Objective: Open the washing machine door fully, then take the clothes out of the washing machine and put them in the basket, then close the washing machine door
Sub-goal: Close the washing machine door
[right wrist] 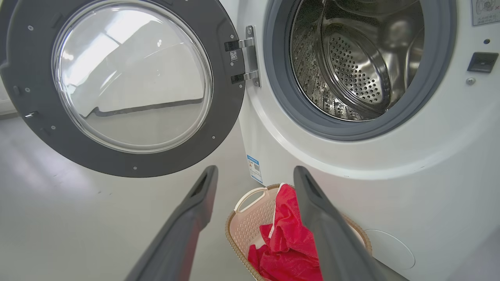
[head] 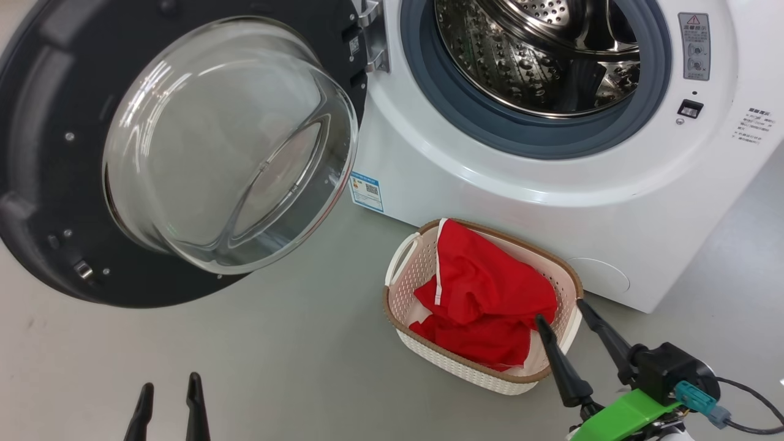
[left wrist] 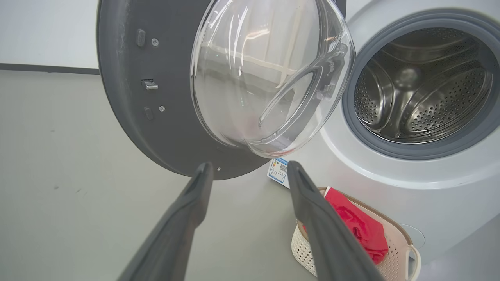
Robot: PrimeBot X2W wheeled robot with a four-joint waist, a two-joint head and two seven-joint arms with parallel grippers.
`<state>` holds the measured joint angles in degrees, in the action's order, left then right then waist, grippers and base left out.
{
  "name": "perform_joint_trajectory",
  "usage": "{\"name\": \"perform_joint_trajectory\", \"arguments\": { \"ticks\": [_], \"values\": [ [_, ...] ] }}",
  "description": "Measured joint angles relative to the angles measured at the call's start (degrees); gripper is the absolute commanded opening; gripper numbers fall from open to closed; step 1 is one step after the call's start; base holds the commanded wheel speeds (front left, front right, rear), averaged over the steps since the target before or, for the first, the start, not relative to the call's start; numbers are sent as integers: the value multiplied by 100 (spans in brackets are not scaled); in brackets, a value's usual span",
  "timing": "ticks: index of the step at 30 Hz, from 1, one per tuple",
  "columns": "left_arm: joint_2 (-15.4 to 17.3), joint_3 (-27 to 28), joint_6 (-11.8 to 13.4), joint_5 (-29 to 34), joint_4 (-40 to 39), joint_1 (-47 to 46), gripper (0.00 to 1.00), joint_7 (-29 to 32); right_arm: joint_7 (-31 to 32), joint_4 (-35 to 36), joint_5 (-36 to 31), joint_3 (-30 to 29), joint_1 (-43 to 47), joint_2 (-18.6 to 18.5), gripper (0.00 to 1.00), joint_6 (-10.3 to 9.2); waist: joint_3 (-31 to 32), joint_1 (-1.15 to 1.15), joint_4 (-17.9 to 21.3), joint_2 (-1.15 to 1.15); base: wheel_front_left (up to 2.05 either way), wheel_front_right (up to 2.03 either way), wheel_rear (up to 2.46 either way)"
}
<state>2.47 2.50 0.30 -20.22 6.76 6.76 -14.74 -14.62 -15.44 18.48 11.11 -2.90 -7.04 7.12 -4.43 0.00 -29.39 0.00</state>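
Bright, diffuse light with only faint, soft shadows on the grey floor (head: pixel 306 343). Pale glare streaks cross the black round door's bulging clear glass bowl (head: pixel 226 141). Specular spots in the perforated steel drum (head: pixel 539 55). Wrist views bow at the edges, and the near dark fingers (left wrist: pixel 175 234) are slightly soft.

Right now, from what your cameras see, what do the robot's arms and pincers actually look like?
Each pincer has two long, slim, dark fingers tapering to points. The right pincer grows from a chunky black block on a bright green bracket, with a teal plug and a thin black cable. The left pincer looks matte charcoal.
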Motion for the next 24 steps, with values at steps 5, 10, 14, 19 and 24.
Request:
{"name": "perform_joint_trajectory", "arguments": {
  "ticks": [5, 10, 14, 19, 24],
  "values": [
    [0, 24, 129, -114, -130, 153, 100, 1, 0, -144, 127, 266, -125, -26, 100, -1, 18, 0, -31, 0, 0, 0, 0],
    [1, 27, 175, -149, -221, 168, 100, 1, 0, -233, 175, 330, -158, -27, 100, -1, 31, 0, -37, 0, 0, 0, 0],
    [1, 69, 175, -152, -297, 169, 91, 1, 0, -238, 224, 346, -235, -26, 100, -1, 26, 0, -32, 0, 0, 0, 0],
    [-2, 255, 54, -140, -680, 140, 0, 1, 0, -224, 229, 242, -216, -14, 100, -1, 25, 0, -14, 0, 0, 0, 0],
    [-9, 914, -355, 203, -1347, -233, 0, 0, 0, -109, 212, 42, -103, 51, 100, -1, 14, 0, 5, 0, 0, 0, 0]
  ]
}}
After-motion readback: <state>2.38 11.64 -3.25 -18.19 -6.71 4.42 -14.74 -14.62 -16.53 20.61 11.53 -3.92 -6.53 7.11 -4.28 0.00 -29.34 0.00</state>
